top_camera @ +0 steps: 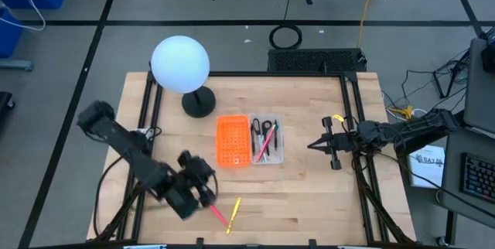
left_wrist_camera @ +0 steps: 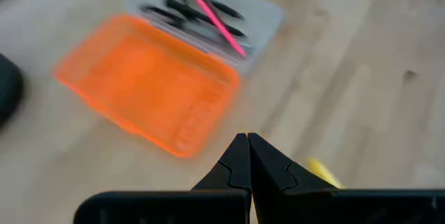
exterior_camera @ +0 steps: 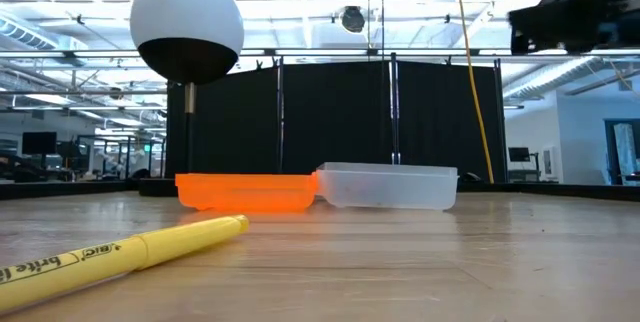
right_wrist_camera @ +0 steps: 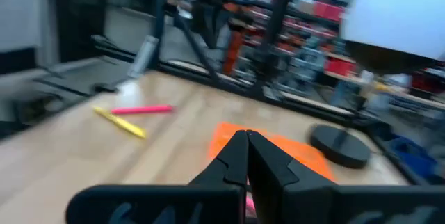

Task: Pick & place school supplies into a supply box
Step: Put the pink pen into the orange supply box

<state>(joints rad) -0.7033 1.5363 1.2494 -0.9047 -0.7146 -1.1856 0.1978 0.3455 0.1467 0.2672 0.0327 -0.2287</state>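
Note:
The clear supply box (top_camera: 267,141) sits mid-table beside an orange tray (top_camera: 233,141). It holds black-handled scissors (top_camera: 257,127), a pink pen (left_wrist_camera: 219,21) and dark pens. A pink pen (top_camera: 218,213) and a yellow pen (top_camera: 233,214) lie flat on the table near its near edge; both also show in the right wrist view as pink pen (right_wrist_camera: 142,110) and yellow pen (right_wrist_camera: 122,124). My left gripper (top_camera: 206,192) hovers shut just left of those two pens, with nothing between its fingers (left_wrist_camera: 247,142). My right gripper (top_camera: 312,145) is shut and empty, right of the box.
A lamp with a white globe (top_camera: 179,64) and a round black base (top_camera: 198,104) stands behind the trays. In the low view the yellow pen (exterior_camera: 130,253) lies close in front, with the orange tray (exterior_camera: 245,190) and the clear box (exterior_camera: 388,185) beyond. Bare wood lies between the trays and the pens.

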